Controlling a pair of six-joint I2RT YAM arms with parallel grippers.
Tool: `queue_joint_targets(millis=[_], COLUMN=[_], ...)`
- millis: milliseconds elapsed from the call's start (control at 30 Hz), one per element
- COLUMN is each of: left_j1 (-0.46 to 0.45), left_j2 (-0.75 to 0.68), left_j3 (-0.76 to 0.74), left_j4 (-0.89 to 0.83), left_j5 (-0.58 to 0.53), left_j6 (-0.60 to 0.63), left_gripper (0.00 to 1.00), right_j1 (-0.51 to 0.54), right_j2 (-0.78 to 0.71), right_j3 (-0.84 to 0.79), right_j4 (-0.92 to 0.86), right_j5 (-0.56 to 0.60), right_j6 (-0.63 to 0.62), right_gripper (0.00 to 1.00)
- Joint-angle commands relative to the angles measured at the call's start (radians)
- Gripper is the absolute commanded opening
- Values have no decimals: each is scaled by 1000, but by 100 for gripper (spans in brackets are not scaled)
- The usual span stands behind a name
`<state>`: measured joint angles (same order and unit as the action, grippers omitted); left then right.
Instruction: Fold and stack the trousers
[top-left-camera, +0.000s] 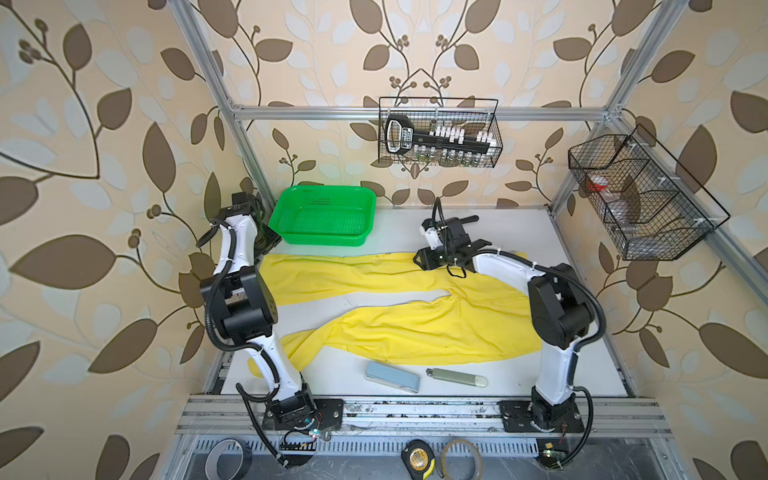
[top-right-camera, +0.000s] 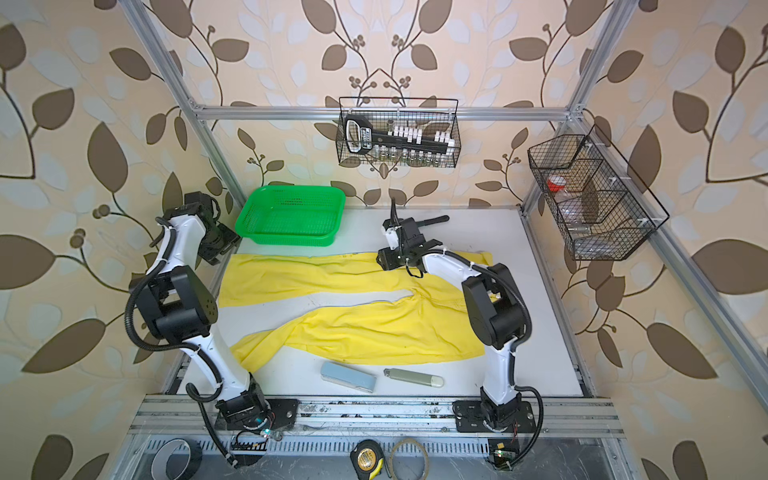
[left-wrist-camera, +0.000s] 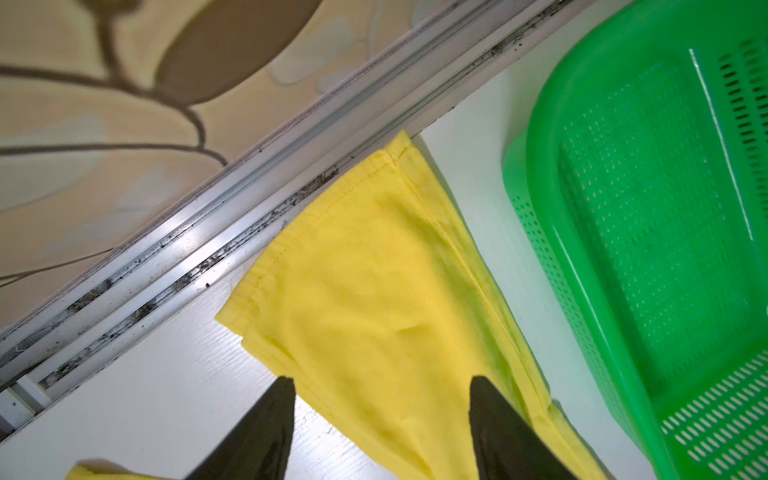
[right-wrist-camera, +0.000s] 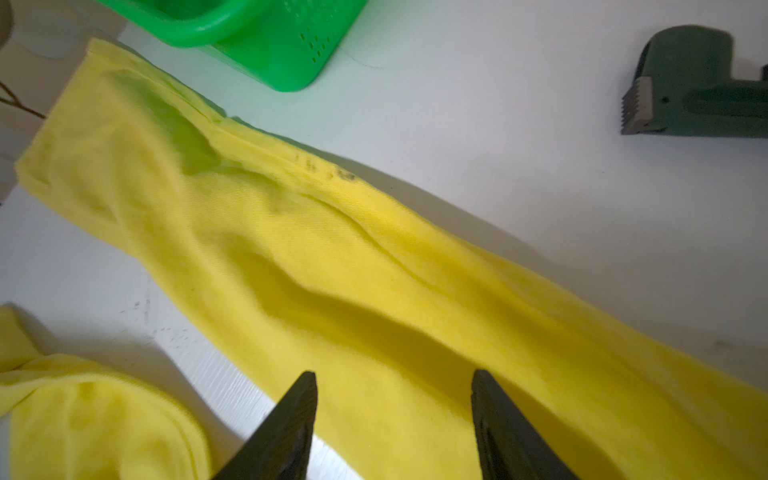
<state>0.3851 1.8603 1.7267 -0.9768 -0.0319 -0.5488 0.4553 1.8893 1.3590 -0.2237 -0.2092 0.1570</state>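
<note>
The yellow trousers lie spread across the white table in both top views. The far leg runs straight along the back, the near leg is rumpled with its end folded at the front left, and the waist sits under the right arm. My left gripper hovers open over the far leg's hem at the table's left edge, with nothing pinched between its fingers. Above the same leg, nearer the crotch, my right gripper is open too, and the cloth lies loose under it.
A green mesh basket stands at the back left, close to the far leg. A dark green clipper-like tool lies behind the right gripper. A blue-grey case and a pale cylinder lie near the front edge. An aluminium rail borders the left side.
</note>
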Motion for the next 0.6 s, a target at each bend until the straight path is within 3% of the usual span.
queue_joint_targets(millis=[0, 200, 367, 567], left_j1=[-21, -98, -132, -140], left_j2=[-111, -123, -46, 35], left_j3=[-137, -337, -381, -408], left_j4=[-32, 110, 190, 234], left_j5=[86, 122, 123, 89], left_j6=[-17, -63, -72, -43], left_gripper=[66, 52, 44, 41], right_j1=[-41, -170, -256, -287], right_j2=[-78, -118, -26, 139], right_j3=[-110, -221, -125, 64], right_j4=[-37, -35, -50, -140], right_j5=[-50, -64, -51, 4], right_j6=[31, 78, 93, 139], right_gripper=[60, 60, 59, 59])
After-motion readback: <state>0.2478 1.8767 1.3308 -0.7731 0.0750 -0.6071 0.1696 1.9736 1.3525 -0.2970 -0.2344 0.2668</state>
